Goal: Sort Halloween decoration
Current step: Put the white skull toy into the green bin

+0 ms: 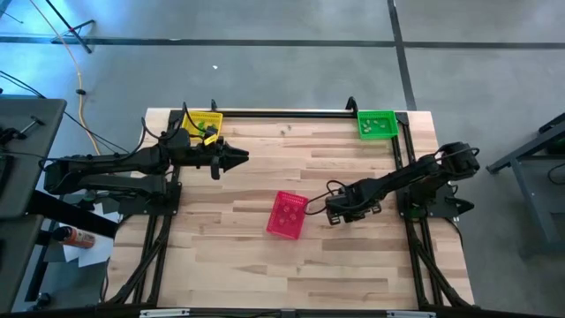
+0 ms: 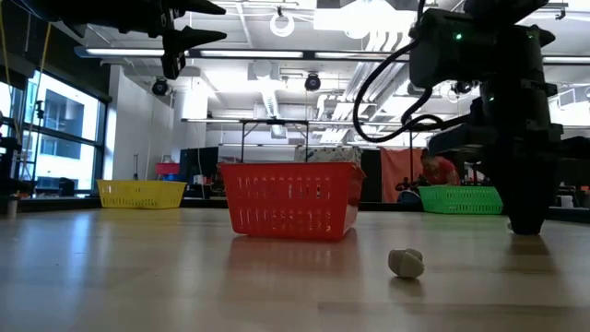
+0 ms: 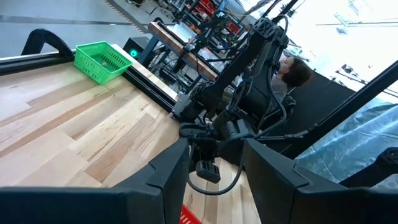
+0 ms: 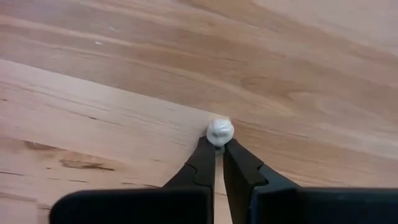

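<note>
From above, we see three baskets on the counter: a yellow basket at the far left corner with a few trinkets in it, a green basket at the far right corner with pale specks inside, and a pink basket near the middle that also holds small bits. We judge most of the sorting done, though we can make out small loose pieces on the bare wood near the far edge from here. The left gripper hovers just beside the yellow basket, pointing toward the middle. The right gripper sits low, just beside the pink basket.

At counter height, we find one pale trinket lying loose on the wood, in front of the pink basket and apart from it. It looks like one of the pieces left to sort. It is roundish, so we cannot give it a clear long axis or heading.

From the left wrist, we see the left gripper standing part open and empty, aimed across at the right arm, with the green basket beyond.

From the right wrist, we see the right gripper nearly closed, fingertips pinching the near side of the pale ball; it is between the tips, sticking out past them. Here too it reads as round, with no direction we can name.
</note>
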### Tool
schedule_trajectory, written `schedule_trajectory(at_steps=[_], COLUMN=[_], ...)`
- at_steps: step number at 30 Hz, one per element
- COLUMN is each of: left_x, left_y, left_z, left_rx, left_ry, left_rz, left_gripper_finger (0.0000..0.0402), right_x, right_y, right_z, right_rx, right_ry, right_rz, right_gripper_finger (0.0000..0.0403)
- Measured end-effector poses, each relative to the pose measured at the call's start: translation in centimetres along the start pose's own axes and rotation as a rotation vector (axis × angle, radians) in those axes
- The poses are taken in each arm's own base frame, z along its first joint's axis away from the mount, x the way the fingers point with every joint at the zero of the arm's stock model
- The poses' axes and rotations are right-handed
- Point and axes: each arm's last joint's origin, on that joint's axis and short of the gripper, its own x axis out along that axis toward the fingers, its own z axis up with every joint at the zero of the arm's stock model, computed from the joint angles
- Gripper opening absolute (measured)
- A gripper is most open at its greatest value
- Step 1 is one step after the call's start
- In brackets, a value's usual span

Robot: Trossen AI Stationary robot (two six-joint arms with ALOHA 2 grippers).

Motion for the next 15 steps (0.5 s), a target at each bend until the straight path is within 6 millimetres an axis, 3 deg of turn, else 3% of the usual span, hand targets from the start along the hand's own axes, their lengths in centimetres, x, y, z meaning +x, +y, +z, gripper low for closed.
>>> schedule_trajectory(at_steps=[7,15], left_x=[0.0,0.0], left_y=[0.0,0.0], left_z=[0.0,0.0], left_rx=[0.0,0.0], left_ry=[0.001,0.001], left_rz=[0.0,0.0], left_gripper_finger=[0.0145,0.0145], right_x=[-2.4,-6.1], right_y=[-0.8,-1.5], right_z=[-0.2,-0.8], right_rx=[-0.03,-0.084], right_ry=[-0.086,-0.256], right_rz=[0.065,0.264], right_gripper_finger=[0.0005,0.0005])
